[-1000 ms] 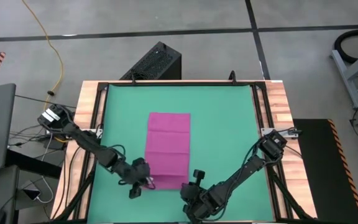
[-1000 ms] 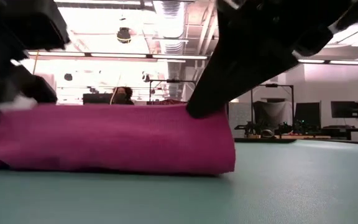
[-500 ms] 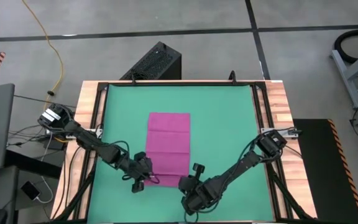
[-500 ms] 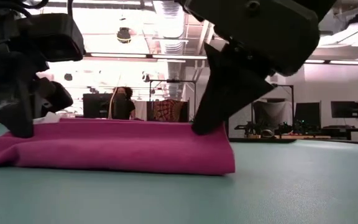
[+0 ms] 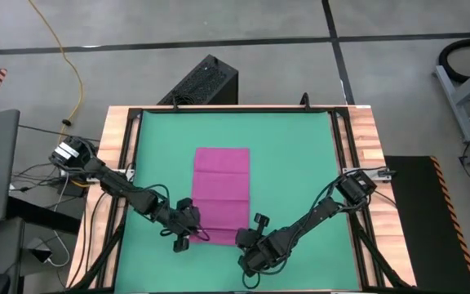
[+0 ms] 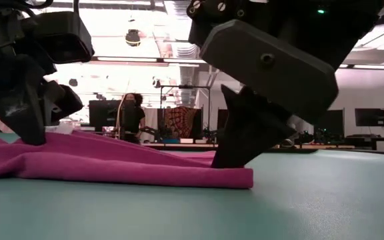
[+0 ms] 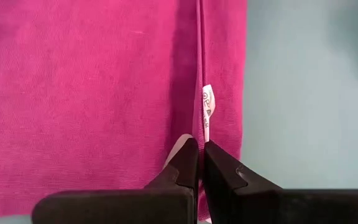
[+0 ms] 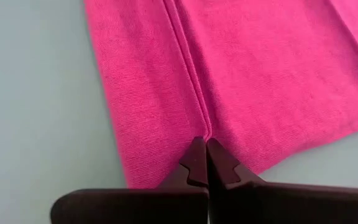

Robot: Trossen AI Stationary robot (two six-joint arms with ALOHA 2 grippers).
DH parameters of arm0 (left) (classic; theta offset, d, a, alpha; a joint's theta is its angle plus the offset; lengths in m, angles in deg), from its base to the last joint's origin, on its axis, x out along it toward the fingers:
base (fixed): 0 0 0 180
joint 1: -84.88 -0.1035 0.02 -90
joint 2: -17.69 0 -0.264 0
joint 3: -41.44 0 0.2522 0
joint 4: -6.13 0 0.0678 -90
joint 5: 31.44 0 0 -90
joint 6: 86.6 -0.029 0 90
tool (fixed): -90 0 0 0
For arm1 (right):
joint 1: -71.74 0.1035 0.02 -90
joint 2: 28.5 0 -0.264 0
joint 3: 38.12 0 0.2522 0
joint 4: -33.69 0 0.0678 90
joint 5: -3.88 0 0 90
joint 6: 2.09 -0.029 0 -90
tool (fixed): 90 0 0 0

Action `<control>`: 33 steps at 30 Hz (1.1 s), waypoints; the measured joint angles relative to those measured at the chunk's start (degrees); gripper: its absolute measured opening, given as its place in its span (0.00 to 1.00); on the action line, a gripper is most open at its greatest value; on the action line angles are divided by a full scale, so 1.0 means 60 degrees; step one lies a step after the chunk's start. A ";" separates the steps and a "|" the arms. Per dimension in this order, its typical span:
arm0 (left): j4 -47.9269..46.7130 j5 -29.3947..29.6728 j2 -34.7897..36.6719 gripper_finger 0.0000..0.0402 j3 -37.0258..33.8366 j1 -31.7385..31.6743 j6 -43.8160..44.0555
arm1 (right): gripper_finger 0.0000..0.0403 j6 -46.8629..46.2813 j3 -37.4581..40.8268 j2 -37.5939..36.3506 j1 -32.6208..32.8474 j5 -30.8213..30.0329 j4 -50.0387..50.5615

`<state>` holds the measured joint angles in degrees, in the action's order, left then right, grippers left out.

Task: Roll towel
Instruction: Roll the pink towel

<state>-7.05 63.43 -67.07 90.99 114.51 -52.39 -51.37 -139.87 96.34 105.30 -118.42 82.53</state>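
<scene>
Towel (image 8: 241,81) edge pinched between fingers (image 8: 194,163)

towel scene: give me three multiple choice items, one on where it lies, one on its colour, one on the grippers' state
1. Where does the towel lie?
A. on the green mat
B. on the floor
C. on the wooden rim

2. What colour is the towel?
A. blue
B. magenta-pink
C. white

3. How do the left gripper and right gripper stand?
A. both wide open
B. one open
C. both shut on the towel

A: the high view shows it flat on the mat.
B: every view shows pink cloth.
C: both wrist views show fingers pinched on its near edge.
</scene>
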 joint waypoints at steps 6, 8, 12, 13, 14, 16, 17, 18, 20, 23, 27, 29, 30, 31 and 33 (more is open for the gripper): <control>-0.0621 0.0589 0.0742 0.00 0.0000 0.0186 -0.0534 | 0.00 0.0018 0.0000 0.0000 -0.0004 0.0018 -0.0052; -0.0845 0.0772 0.1053 0.00 0.0000 0.0325 -0.0674 | 0.00 0.0039 0.0002 0.0000 -0.0004 0.0018 -0.0055; -0.1341 0.1521 0.1487 0.00 0.0000 0.0729 -0.0873 | 0.00 0.0043 0.0004 0.0004 -0.0004 0.0022 -0.0061; -0.1458 0.1724 0.1549 0.01 0.0000 0.0833 -0.0873 | 0.00 0.0047 0.0004 0.0004 -0.0004 0.0031 -0.0017; -0.1766 0.1856 0.1630 0.01 -0.0009 0.0953 -0.0850 | 0.00 0.0086 0.0012 0.0004 0.0001 0.0048 0.0063; -0.2132 0.2124 0.1690 0.03 -0.0027 0.1129 -0.0756 | 0.00 0.0182 0.0015 0.0000 0.0018 0.0055 0.0090; -0.2259 0.2300 0.1702 0.04 -0.0011 0.1194 -0.0653 | 0.00 0.0186 0.0015 0.0000 0.0018 0.0055 0.0080; -0.2422 0.2498 0.1719 0.04 -0.0007 0.1252 -0.0566 | 0.00 0.0186 0.0015 0.0000 0.0017 0.0074 0.0070; -0.2537 0.2766 0.1707 0.06 -0.0015 0.1389 -0.0505 | 0.00 0.0190 0.0015 0.0000 0.0011 0.0105 0.0055; -0.2208 0.3022 0.1710 0.06 -0.0015 0.1574 -0.0613 | 0.00 0.0215 0.0015 0.0000 0.0012 0.0090 0.0038; -0.1553 0.4385 0.1707 0.03 -0.0015 0.2326 -0.1427 | 0.01 0.0215 0.0018 0.0000 -0.0004 0.0087 -0.0028; -0.1165 0.5458 0.1707 0.01 -0.0015 0.2888 -0.2127 | 0.01 0.0217 0.0018 0.0000 -0.0002 0.0086 -0.0033; -0.0943 0.5958 0.1707 0.01 -0.0015 0.3139 -0.2505 | 0.01 0.0231 0.0018 0.0004 -0.0004 0.0084 -0.0037; -0.0742 0.6372 0.1707 0.01 -0.0011 0.3353 -0.2863 | 0.01 0.0266 0.0018 0.0004 -0.0004 0.0080 -0.0048; -0.0495 0.6793 0.1693 0.02 -0.0011 0.3644 -0.3373 | 0.01 0.0279 0.0018 0.0004 -0.0004 0.0080 -0.0051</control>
<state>-10.03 104.19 -56.91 90.92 136.37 -72.63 -49.69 -139.76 96.36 105.28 -117.94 82.23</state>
